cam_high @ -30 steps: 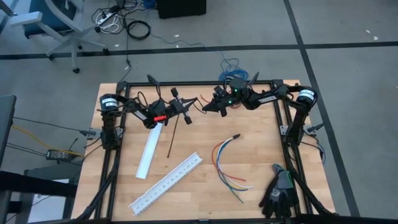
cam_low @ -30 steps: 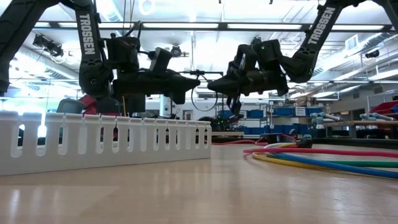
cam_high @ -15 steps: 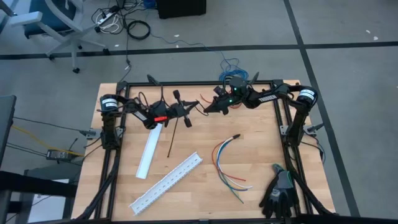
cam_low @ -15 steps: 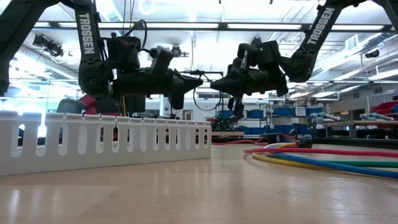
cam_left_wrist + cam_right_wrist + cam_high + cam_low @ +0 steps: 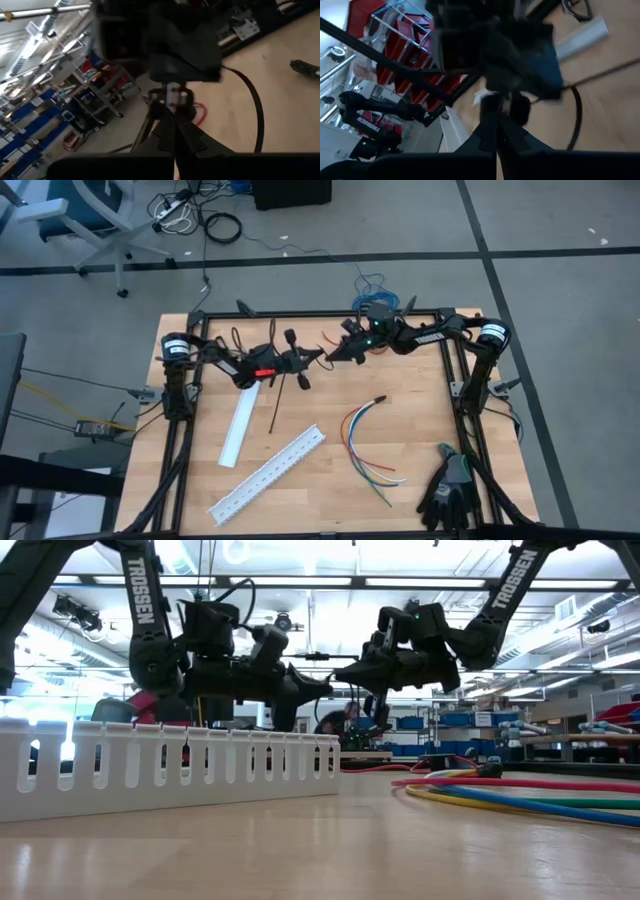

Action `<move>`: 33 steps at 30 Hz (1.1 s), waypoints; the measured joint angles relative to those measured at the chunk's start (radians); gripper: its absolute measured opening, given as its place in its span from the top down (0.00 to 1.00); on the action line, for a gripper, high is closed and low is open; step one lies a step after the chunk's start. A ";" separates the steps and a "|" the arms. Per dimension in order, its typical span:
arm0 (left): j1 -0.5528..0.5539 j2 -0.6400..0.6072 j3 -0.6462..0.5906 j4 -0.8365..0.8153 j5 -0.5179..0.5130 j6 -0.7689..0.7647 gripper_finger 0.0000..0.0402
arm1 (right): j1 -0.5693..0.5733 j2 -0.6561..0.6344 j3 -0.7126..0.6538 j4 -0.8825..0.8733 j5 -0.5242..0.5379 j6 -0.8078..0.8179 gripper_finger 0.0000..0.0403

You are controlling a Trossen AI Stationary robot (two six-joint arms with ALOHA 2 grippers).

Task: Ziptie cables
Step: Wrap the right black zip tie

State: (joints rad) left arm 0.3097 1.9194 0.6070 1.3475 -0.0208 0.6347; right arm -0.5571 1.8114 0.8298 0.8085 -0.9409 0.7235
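- Two grippers meet tip to tip above the tabletop's far edge in the high view: the left gripper and right gripper are both closed and hold a thin black strip between them. The cables lie untouched near the right front corner, so nothing is bundled yet. A black strip lies mid-table; any further advance risks a collision between the fingers.
- Low view: both grippers hang well above the wood, nearly touching, with the cables flat at the right.
- Left wrist view: closed fingers point at the other arm's tip; a slip would knock them together.
- Right wrist view: likewise, fingers closed, a black strip curving beside them.
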 joint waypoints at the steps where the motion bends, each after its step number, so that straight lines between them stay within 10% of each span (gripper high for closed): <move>1: -0.003 0.000 0.005 -0.009 -0.001 0.007 1.00 | 0.000 0.000 0.005 -0.001 0.006 -0.007 1.00; 13: -0.015 0.000 0.017 -0.012 -0.017 0.014 1.00 | -0.001 0.000 0.031 -0.297 0.053 -0.137 1.00; 33: -0.022 0.001 0.016 -0.037 -0.028 0.028 1.00 | -0.021 0.000 0.031 -0.193 -0.019 -0.211 0.99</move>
State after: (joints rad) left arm 0.2878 1.9202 0.6231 1.3106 -0.0490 0.6628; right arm -0.5783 1.8114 0.8612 0.6157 -0.9604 0.5126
